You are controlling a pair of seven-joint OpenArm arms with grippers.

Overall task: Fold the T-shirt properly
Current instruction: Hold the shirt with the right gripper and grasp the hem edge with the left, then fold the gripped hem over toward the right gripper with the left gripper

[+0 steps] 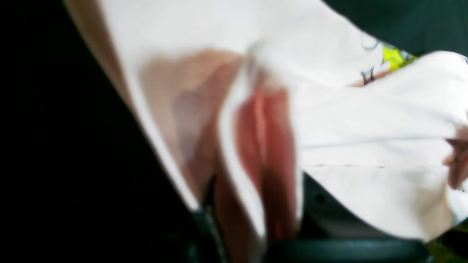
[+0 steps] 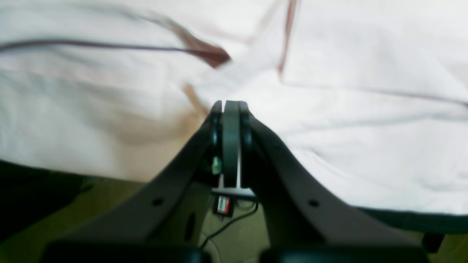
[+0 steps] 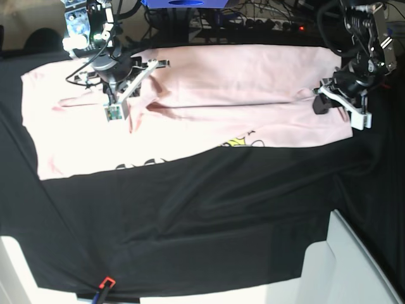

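Pink cotton, the T-shirt (image 3: 209, 104), was spread across the far half of a black cloth (image 3: 190, 215) on the tabletop, its long axis running side to side between the two arms. At one end, the left claw (image 3: 324, 101) was seen pressed together, pinching bunched fabric at the shirt's edge. At the other, the right claw (image 2: 229, 106) was shut, tips hovering over the shirt. Cables were heaped behind.

Blurred pale pink T-shirt (image 1: 365, 128) bunched close to camera, yellow and black print near top right, dark background
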